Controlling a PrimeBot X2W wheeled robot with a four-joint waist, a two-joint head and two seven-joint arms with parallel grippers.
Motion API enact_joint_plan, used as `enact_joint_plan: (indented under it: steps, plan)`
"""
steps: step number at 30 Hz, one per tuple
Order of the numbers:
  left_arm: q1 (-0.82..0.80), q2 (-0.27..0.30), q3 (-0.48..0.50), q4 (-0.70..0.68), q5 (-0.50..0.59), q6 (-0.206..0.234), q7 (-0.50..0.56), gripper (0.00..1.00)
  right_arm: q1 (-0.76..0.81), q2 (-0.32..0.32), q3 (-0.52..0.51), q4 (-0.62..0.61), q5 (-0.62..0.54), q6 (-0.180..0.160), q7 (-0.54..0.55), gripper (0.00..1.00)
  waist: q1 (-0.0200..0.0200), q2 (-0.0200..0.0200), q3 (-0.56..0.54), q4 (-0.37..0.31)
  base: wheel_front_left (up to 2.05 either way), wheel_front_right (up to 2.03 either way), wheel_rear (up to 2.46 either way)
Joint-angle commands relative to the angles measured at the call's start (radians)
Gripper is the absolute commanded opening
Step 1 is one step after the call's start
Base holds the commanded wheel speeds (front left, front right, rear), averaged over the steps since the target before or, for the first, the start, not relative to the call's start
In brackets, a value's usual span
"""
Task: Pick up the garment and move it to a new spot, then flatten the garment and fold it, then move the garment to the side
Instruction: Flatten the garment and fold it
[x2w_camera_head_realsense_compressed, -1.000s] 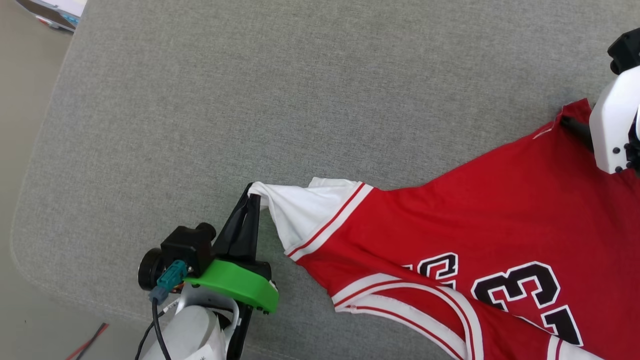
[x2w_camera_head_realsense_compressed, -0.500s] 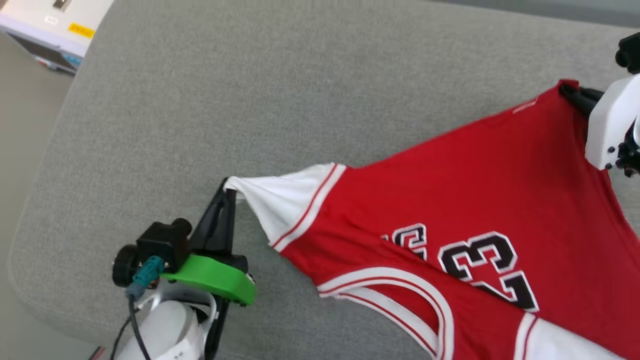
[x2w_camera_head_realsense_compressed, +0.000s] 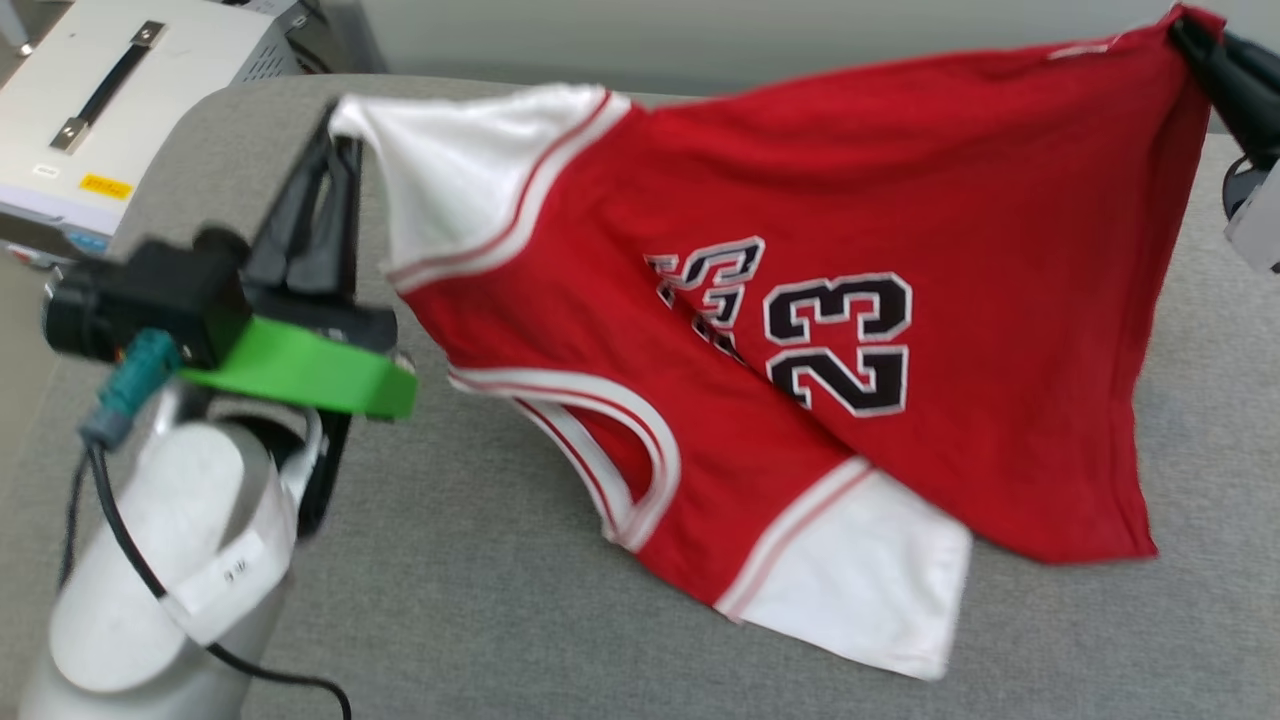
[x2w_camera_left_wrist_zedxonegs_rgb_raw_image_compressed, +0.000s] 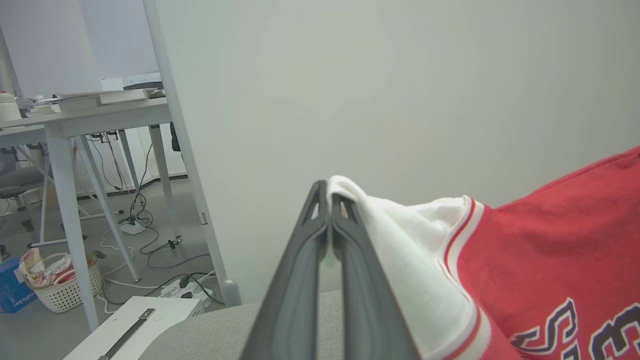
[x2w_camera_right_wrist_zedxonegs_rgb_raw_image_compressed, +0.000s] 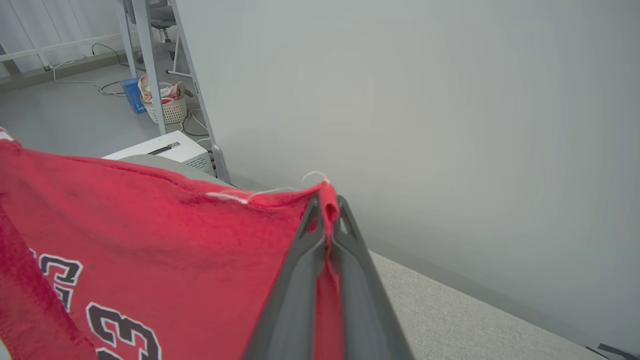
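Left pincer (x2w_camera_head_realsense_compressed: 338, 140) is clamped on the garment (x2w_camera_head_realsense_compressed: 800, 200) at a white sleeve tip, right pincer (x2w_camera_head_realsense_compressed: 1200, 45) on a red corner. It hangs between them, lower sleeve on the cushion (x2w_camera_head_realsense_compressed: 450, 620). Both bites look thin, so stretching it wider could pull cloth free.

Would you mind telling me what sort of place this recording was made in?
Probably a lab or office workroom: a white desk, loose trailing cables, a laundry basket, and a grey padded surface beneath the jersey.
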Motion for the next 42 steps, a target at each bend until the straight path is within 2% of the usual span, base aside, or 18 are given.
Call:
enact_joint_plan:
  steps: [1, 7, 13, 19, 24, 28, 35, 42]
  plan:
    - [-0.048, 0.010, 0.003, -0.009, 0.007, -0.009, 0.012, 0.00, 0.009, 0.002, -0.014, -0.018, 0.001, -0.001, -0.003, 0.00, 0.0000, 0.0000, -0.008, -0.027, 0.00, 0.00, 0.00]
    - [-0.260, 0.022, -0.001, 0.006, 0.016, -0.058, 0.063, 0.00, -0.035, 0.022, -0.110, -0.079, -0.035, -0.001, 0.030, 0.00, 0.0000, 0.0000, 0.056, -0.056, 0.00, 0.00, 0.00]
    - [-0.541, 0.007, 0.001, 0.094, 0.027, -0.106, 0.088, 0.00, -0.203, 0.068, -0.191, -0.065, -0.102, -0.001, 0.072, 0.00, 0.0000, 0.0000, 0.174, -0.079, 0.00, 0.00, 0.00]
    - [-0.866, -0.010, 0.004, 0.231, 0.049, -0.151, 0.100, 0.00, -0.473, 0.134, -0.231, 0.031, -0.214, -0.001, 0.089, 0.00, 0.0000, 0.0000, 0.293, -0.097, 0.00, 0.00, 0.00]
    - [-1.141, -0.022, 0.005, 0.377, 0.070, -0.180, 0.075, 0.00, -0.724, 0.169, -0.205, 0.135, -0.311, -0.001, 0.073, 0.00, 0.0000, 0.0000, 0.367, -0.105, 0.00, 0.00, 0.00]
    - [-1.298, -0.029, 0.001, 0.492, 0.076, -0.196, 0.042, 0.00, -0.874, 0.181, -0.171, 0.219, -0.351, -0.001, 0.040, 0.00, 0.0000, 0.0000, 0.400, -0.107, 0.00, 0.00, 0.00]
    - [-1.401, -0.039, -0.028, 0.649, 0.073, -0.212, -0.005, 0.00, -0.993, 0.198, -0.090, 0.369, -0.337, -0.001, -0.028, 0.00, 0.0000, 0.0000, 0.431, -0.111, 0.00, 0.00, 0.00]
    - [-1.282, -0.035, -0.046, 0.746, 0.042, -0.219, -0.068, 0.00, -0.901, 0.212, 0.012, 0.453, -0.266, -0.001, -0.099, 0.00, 0.0000, 0.0000, 0.437, -0.109, 0.00, 0.00, 0.00]
